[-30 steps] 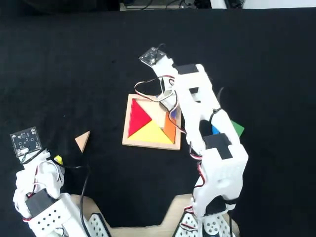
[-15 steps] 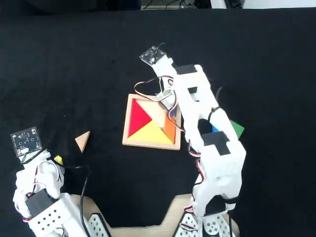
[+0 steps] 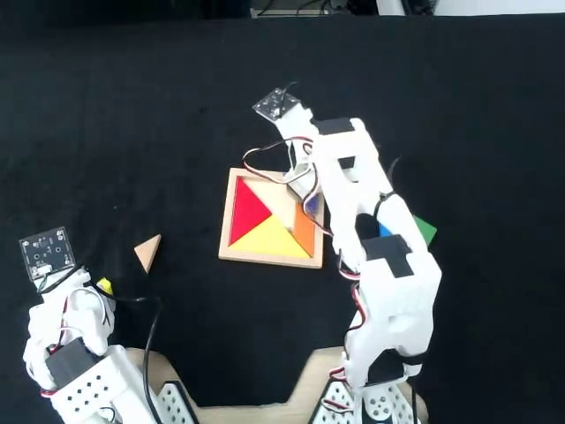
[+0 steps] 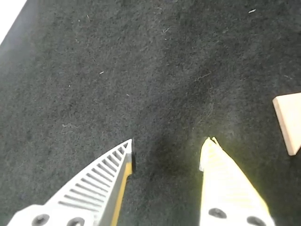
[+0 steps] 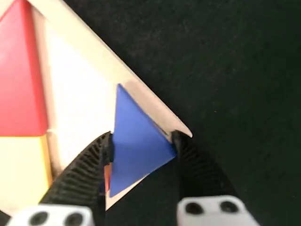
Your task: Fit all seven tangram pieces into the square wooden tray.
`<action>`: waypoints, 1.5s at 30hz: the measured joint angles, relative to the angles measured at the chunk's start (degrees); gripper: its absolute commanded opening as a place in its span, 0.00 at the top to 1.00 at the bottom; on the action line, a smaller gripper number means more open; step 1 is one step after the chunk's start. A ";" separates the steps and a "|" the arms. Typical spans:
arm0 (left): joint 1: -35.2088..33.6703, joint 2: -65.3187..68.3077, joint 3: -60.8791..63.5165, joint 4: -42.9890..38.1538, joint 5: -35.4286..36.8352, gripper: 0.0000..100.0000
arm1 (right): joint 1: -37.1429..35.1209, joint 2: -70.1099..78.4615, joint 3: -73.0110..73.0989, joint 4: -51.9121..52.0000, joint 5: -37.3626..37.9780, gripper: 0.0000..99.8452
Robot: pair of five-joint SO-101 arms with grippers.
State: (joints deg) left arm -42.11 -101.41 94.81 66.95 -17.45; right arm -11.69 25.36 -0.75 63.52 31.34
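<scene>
Our right gripper (image 5: 142,136) was clamped on the blue triangle (image 5: 136,141), holding it over one corner of the square wooden tray (image 5: 87,42), which already held the red triangle (image 5: 19,70) and yellow triangle (image 3: 269,238), while our left gripper (image 4: 169,143) hung open above the black cloth (image 4: 141,56) near the plain wooden triangle (image 4: 288,122).

1. I'm looking down at a table covered in black felt-like cloth (image 3: 132,115).
2. A square light-wood tray (image 3: 265,257) sits flat around mid-table.
3. A small plain wooden triangle (image 3: 148,253) lies on the cloth, well apart from the tray.
4. A flat green wooden piece (image 3: 426,231) lies on the tray's other side, partly hidden.
</scene>
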 measured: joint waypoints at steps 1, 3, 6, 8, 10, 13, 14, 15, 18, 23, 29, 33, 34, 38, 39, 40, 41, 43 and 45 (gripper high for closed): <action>0.00 0.00 0.00 0.00 0.00 0.76 | 0.09 0.00 0.00 0.00 0.00 0.84; 0.00 0.00 0.00 0.00 0.00 0.76 | 0.18 0.00 0.00 0.00 0.00 0.84; 0.00 0.00 0.00 0.00 0.00 0.76 | 0.09 0.00 0.09 0.18 0.00 0.84; 0.00 0.00 0.00 0.00 0.00 0.76 | 0.09 0.00 0.09 0.88 0.00 0.84; 0.00 0.00 0.00 0.00 0.00 0.76 | -0.09 0.00 0.09 2.20 0.35 0.84; 0.00 0.00 0.00 0.00 0.00 0.76 | -1.05 0.00 0.09 3.34 1.05 0.84; 0.00 0.00 0.00 0.00 0.00 0.76 | -1.14 0.00 0.09 3.34 1.23 0.84; 0.00 0.00 0.00 0.00 0.00 0.76 | -1.14 0.00 0.09 3.34 1.23 0.84; 0.00 0.00 0.00 0.00 0.00 0.76 | -1.14 0.00 0.09 3.34 1.23 0.83; 0.00 0.00 0.00 0.00 0.00 0.76 | -1.14 0.00 0.09 3.43 1.23 0.83; 0.35 0.00 0.00 0.00 0.00 0.76 | -2.73 0.00 0.09 3.78 1.23 0.83; 1.49 0.00 0.00 0.00 0.00 0.76 | -2.90 -0.09 0.00 5.45 1.23 0.83; 1.58 0.00 0.00 0.00 0.00 0.76 | -2.99 -0.09 0.00 5.98 1.23 0.83; 1.58 0.00 0.00 0.00 0.00 0.76 | -3.25 -0.09 -0.79 7.65 1.32 0.83; 1.58 0.00 0.00 0.00 0.00 0.76 | -3.25 -0.09 -0.79 7.65 1.32 0.83; 1.58 0.00 0.00 0.00 0.00 0.76 | -3.34 -0.09 -0.79 7.82 1.32 0.83; 1.58 0.00 0.00 0.00 0.00 0.76 | -3.34 -0.09 -1.05 8.18 1.32 0.83; 1.58 0.00 0.00 0.00 0.00 0.76 | -3.34 -0.09 -1.76 8.62 1.32 0.84; 1.58 0.00 0.00 0.00 0.00 0.76 | -3.34 -0.09 -2.64 9.41 1.32 0.84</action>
State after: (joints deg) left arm -40.53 -101.41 94.81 66.95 -17.45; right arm -15.03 25.27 -3.38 72.92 32.66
